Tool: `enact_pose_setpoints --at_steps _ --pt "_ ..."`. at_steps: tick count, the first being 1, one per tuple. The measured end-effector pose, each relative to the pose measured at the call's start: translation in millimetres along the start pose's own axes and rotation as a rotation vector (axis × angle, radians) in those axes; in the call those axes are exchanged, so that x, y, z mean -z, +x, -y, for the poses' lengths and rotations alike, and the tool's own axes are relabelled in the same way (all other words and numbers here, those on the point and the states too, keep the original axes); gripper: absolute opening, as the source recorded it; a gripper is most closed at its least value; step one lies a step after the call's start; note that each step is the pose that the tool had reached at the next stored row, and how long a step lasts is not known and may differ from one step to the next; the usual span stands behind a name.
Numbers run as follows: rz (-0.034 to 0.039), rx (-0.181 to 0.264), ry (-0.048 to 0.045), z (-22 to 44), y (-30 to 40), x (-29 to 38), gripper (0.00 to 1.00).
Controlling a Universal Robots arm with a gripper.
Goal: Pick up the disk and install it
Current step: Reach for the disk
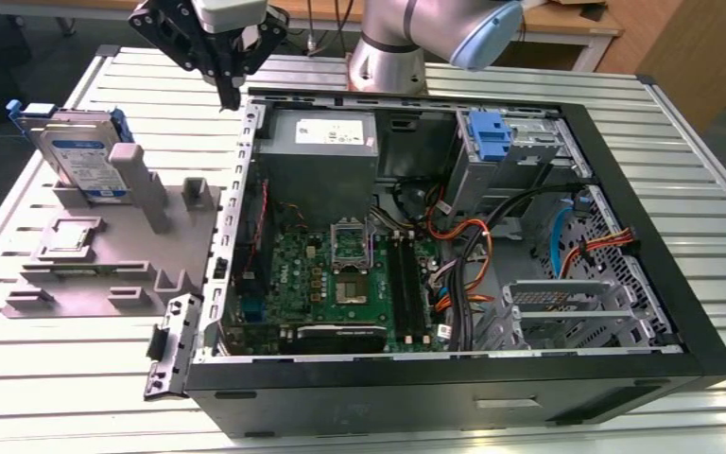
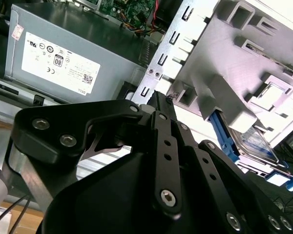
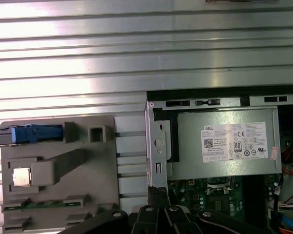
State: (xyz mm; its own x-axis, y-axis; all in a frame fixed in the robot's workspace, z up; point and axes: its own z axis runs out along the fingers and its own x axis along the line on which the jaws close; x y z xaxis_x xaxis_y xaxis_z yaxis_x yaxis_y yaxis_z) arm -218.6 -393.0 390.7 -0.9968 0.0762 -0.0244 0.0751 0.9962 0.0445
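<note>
The disk (image 1: 79, 156) stands on edge in a grey holder (image 1: 98, 255) on the table, at the exterior view's left. Its white-and-blue label faces out and a blue frame runs round its edges. In the first wrist view I see the disk (image 3: 34, 132) edge-on as a blue strip, and in the second wrist view the disk (image 2: 256, 142) leans behind a grey post. My gripper (image 1: 228, 97) hangs above the rear left corner of the open computer case (image 1: 464, 374), to the right of the disk and apart from it. Its fingers are shut with nothing between them in both wrist views (image 2: 161, 97) (image 3: 158, 193).
The grey power supply box (image 1: 319, 142) with a white sticker sits just inside the case by my gripper. A tall blue latch piece (image 1: 492, 132) stands at the case's rear right, with a metal drive cage (image 1: 552, 305) and orange cables in front. The slatted table (image 1: 691, 161) surrounds it all.
</note>
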Motion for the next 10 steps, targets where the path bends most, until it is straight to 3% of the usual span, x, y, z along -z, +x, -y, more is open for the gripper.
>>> enact_pose_setpoints --at_steps 10 --pt "0.0000 0.000 -0.0001 -2.4 2.9 -0.1 0.10"
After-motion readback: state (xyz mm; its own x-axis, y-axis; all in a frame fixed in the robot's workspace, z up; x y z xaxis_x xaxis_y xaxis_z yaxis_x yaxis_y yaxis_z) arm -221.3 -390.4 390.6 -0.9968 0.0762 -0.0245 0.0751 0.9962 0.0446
